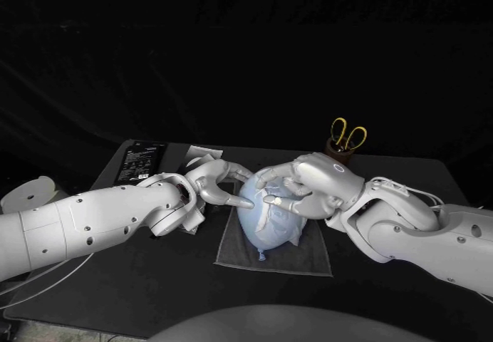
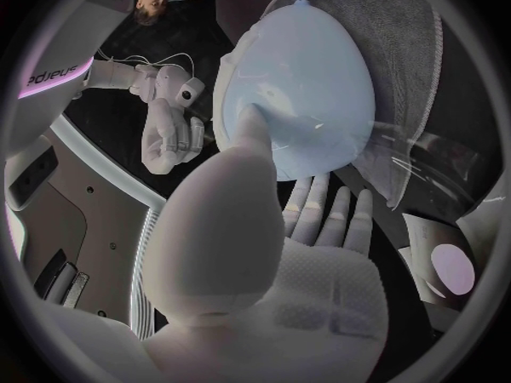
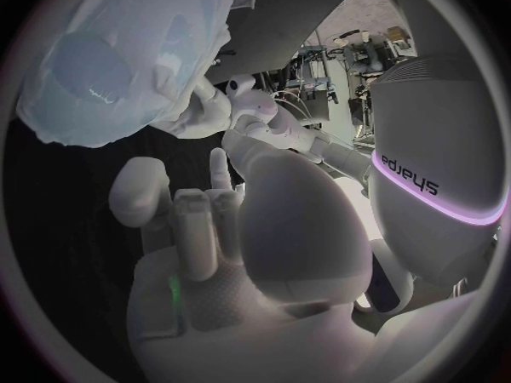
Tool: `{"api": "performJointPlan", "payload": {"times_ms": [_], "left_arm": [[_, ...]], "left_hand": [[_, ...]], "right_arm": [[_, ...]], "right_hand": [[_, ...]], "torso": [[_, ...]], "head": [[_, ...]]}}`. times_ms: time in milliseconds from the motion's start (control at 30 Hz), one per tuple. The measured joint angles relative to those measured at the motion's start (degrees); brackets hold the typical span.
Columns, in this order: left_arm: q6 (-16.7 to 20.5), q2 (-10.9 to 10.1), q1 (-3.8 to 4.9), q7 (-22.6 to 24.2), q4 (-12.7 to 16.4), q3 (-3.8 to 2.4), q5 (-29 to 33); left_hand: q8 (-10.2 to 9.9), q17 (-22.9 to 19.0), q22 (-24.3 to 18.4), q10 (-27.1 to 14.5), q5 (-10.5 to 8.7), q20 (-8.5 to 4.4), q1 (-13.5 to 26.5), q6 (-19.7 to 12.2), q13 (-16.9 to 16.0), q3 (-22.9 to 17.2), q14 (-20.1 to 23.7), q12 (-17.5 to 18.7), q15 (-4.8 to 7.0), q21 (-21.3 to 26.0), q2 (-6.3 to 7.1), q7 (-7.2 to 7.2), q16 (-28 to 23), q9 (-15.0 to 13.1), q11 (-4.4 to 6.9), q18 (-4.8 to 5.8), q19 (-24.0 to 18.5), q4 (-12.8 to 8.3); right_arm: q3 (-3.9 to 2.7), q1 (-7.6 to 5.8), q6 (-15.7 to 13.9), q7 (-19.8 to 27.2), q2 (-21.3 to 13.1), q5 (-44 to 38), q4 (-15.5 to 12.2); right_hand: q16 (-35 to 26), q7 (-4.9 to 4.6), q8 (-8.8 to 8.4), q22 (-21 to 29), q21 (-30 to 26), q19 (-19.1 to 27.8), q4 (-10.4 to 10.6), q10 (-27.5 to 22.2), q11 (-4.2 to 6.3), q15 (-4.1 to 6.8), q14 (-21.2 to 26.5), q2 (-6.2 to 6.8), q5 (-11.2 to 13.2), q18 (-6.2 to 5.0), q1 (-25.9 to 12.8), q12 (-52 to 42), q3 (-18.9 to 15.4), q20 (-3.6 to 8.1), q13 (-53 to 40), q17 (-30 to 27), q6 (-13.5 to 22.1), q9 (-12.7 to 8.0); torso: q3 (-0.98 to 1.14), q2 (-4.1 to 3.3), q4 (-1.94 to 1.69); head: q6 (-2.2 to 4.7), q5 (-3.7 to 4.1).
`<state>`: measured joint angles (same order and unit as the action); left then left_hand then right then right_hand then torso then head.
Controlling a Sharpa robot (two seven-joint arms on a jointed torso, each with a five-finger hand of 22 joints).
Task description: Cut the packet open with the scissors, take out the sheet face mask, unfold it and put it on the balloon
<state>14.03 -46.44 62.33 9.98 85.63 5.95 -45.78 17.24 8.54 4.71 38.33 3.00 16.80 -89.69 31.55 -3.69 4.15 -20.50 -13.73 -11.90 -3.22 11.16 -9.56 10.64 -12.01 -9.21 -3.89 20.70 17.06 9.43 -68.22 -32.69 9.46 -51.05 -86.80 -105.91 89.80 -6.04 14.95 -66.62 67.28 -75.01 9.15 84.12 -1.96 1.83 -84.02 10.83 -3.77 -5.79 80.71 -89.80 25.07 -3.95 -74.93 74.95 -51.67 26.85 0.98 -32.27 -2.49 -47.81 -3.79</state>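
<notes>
A pale blue balloon (image 1: 263,229) lies on a grey cloth (image 1: 298,260) mid-table, with the thin white sheet mask (image 3: 160,25) draped over it. My left hand (image 1: 211,187) is at the balloon's left side, one fingertip (image 2: 250,121) pressing its skin and the other fingers spread. My right hand (image 1: 308,187) hovers by the balloon, fingers curled clear of the mask. In the left wrist view a loose edge of the mask (image 2: 413,157) hangs off the balloon (image 2: 303,77). The yellow-handled scissors (image 1: 348,135) stand in a brown holder behind my right hand.
The black packet (image 1: 139,160) lies at the table's back left, with white torn pieces (image 1: 201,154) beside it. The grey cloth (image 2: 421,38) reaches out past the balloon on all sides.
</notes>
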Motion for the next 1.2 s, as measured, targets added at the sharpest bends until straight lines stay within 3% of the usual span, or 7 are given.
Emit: {"api": "performJointPlan", "payload": {"times_ms": [267, 433, 800, 1200], "left_arm": [[0.0, 0.6, 0.00, 0.4, -0.1, 0.00, 0.9], [0.0, 1.0, 0.01, 0.4, -0.3, 0.00, 1.2], [0.1, 1.9, 0.03, 0.3, -0.9, -0.03, 1.7], [0.1, 2.5, 0.05, 0.2, -1.5, -0.04, 2.2]], "left_hand": [[-0.4, -0.3, -0.1, 0.2, 0.00, 0.20, 0.6, 0.0, 0.1, 0.4, 0.0, 0.9, 0.00, 0.0, 0.61, -0.01, -0.4, 0.3, -0.22, 0.01, 0.2, 0.1], [-0.6, -0.5, -0.2, 0.6, 0.00, -0.01, 0.9, 0.0, 0.1, 0.7, 0.0, 1.4, 0.00, 0.0, 0.91, -0.02, -0.7, 0.4, -0.62, 0.01, 0.4, 0.1], [-1.0, -0.6, -0.3, 1.1, 0.00, -0.01, 0.9, -0.1, 0.1, 0.6, -0.1, 1.9, 0.13, 0.2, 0.91, 0.13, -1.2, 0.5, -1.16, 0.01, 0.4, -0.1], [-1.1, -0.8, -0.4, 1.6, 0.00, -0.01, 0.9, -0.2, 0.1, -0.1, -0.1, 2.2, 0.13, 0.2, 0.92, 0.13, -1.4, 0.6, -1.66, 0.00, 0.4, 0.1]], "right_arm": [[-0.02, -0.70, 11.1, -4.2, 1.1, -7.2, -0.6], [-0.01, -0.85, 15.4, -7.3, 2.2, -11.1, -0.6], [0.01, -0.91, 19.0, -11.8, 3.9, -16.0, 0.7], [0.11, -0.87, 20.2, -14.4, 4.7, -18.1, 1.3]], "right_hand": [[0.0, 0.19, -1.68, -1.6, 1.3, -0.8, -0.6, -0.2, 0.63, 0.22, 0.2, 0.96, 0.3, 0.05, -1.0, 0.0, -0.1, 0.25, 0.0, 0.0, 0.2, -1.3], [-0.2, 0.40, -2.12, -1.7, 1.3, -1.0, -0.9, -0.1, 1.14, 0.47, 0.0, 1.01, 0.3, 0.07, -1.0, 0.0, -0.4, 0.46, 0.0, 0.0, 0.4, -1.5], [0.0, 0.67, -2.34, -2.4, 2.0, -1.4, -1.2, -0.1, 1.15, 0.47, 0.0, 0.99, 0.3, 0.10, -1.0, 0.1, -0.1, 0.46, 0.0, 0.0, 0.2, -1.8], [0.0, 0.22, -2.38, -2.9, 2.0, -1.9, -2.5, -0.1, 0.76, 0.44, 0.0, -0.75, 0.6, 0.12, -2.0, 0.0, 1.3, 0.45, 0.0, 0.0, -5.2, -2.5]], "torso": [[-0.03, -0.01, -0.13], [-0.04, -0.06, -0.16], [-0.05, -0.07, -0.15], [-0.04, -0.07, -0.10]], "head": [[-0.53, -0.19], [-1.03, -0.34], [-1.63, -0.73], [-1.87, -0.51]]}}
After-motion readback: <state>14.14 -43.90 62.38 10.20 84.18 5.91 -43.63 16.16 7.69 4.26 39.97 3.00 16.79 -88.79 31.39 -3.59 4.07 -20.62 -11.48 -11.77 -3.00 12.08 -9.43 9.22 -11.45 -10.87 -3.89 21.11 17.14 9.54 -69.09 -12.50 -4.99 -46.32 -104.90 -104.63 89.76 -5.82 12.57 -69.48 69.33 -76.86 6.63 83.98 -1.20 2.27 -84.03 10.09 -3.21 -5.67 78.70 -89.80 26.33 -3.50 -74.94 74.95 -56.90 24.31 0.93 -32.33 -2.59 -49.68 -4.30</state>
